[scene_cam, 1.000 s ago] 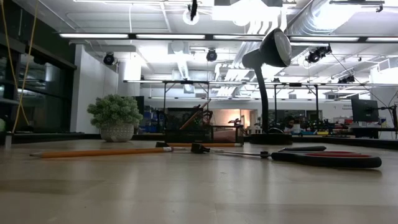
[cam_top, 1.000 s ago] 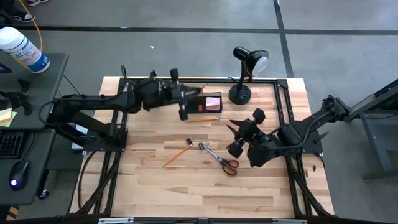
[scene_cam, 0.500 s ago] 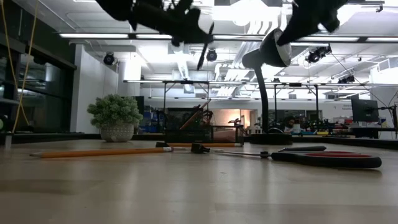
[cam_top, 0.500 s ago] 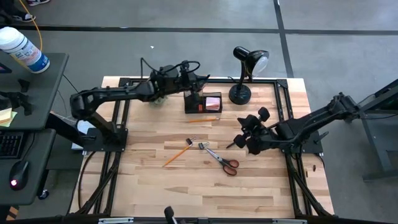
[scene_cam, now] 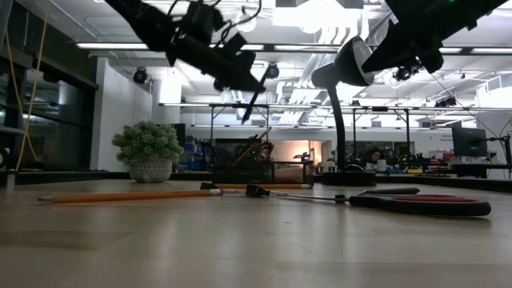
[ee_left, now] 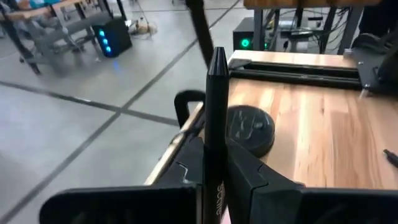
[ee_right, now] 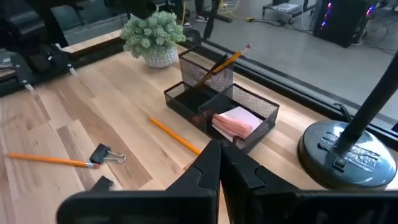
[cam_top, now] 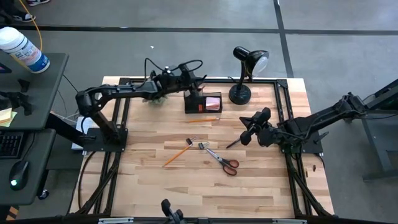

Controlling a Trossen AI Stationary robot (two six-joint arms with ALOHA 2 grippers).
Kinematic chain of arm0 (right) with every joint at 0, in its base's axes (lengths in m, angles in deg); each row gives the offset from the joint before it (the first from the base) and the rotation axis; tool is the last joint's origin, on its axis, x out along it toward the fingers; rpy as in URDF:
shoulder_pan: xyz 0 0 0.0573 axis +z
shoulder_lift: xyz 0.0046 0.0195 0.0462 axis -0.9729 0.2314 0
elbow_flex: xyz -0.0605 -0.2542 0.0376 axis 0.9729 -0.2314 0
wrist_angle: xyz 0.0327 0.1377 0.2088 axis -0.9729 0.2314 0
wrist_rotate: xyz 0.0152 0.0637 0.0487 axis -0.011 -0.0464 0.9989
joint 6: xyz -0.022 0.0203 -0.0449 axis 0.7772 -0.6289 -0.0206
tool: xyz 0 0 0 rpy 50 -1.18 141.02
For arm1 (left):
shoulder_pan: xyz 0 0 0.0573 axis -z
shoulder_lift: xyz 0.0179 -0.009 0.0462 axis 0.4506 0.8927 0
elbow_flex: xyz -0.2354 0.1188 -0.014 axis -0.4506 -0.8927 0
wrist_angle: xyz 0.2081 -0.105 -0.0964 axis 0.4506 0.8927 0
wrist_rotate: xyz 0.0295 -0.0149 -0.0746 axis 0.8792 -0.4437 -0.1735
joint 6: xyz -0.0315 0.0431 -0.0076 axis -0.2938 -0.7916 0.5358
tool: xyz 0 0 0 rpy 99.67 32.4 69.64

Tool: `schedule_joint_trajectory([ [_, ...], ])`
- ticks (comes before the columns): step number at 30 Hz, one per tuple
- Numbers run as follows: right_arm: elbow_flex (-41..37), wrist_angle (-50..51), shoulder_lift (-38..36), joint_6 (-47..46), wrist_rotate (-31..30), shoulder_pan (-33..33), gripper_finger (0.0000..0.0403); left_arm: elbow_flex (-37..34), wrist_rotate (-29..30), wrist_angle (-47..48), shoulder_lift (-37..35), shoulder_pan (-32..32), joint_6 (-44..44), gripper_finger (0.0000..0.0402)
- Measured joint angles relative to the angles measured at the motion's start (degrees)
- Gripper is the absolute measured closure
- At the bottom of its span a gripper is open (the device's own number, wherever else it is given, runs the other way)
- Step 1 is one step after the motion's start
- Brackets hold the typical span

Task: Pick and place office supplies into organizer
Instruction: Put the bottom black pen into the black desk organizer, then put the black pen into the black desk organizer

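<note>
Gripping slim black pen [ee_left: 216, 118], mesh organizer [ee_right: 221, 99]

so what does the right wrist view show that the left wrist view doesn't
Only the right wrist view shows the black mesh desk organizer with an orange pencil standing in it and a pink sticky-note pad, the green spiky plant, a loose orange pencil and a black binder clip. Only the left wrist view shows the thin black pen clamped in the left hand. Both show the light wooden table and the black lamp's round base.
</note>
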Motion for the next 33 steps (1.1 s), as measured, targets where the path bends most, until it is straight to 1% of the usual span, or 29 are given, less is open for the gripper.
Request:
schedule_joint_trajectory([
  [4,0.0,-0.1,0.0,-0.4,1.5,-0.7,0.0402,-6.2,-2.1,-10.0,-0.1,-1.2,3.1,0.0388],
  [8,0.0,-0.2,0.0,-0.4,2.5,-2.4,0.0402,-11.4,-4.1,-17.2,-0.1,-2.5,5.8,0.039],
  [14,0.1,-0.7,0.0,-0.1,5.3,-6.0,0.0403,-16.8,-4.1,-22.3,-0.1,-3.3,5.5,0.0383],
  [20,0.1,-3.7,0.0,2.9,6.8,-8.5,0.0403,-17.4,-5.3,-22.3,-0.1,-4.5,4.9,0.0377],
  [23,0.1,-4.7,0.0,3.8,8.1,-9.5,0.0403,-17.4,-4.6,-22.1,-0.1,-5.1,3.9,0.0361],
  [27,0.1,-4.9,0.0,3.9,8.5,-10.4,0.0403,-17.4,-4.1,-21.0,-0.1,-6.3,3.7,0.0333],
  [33,0.1,-5.6,0.0,3.7,8.1,-10.9,0.0403,-17.4,-6.5,-20.7,-0.1,-7.0,3.8,0.0305],
])
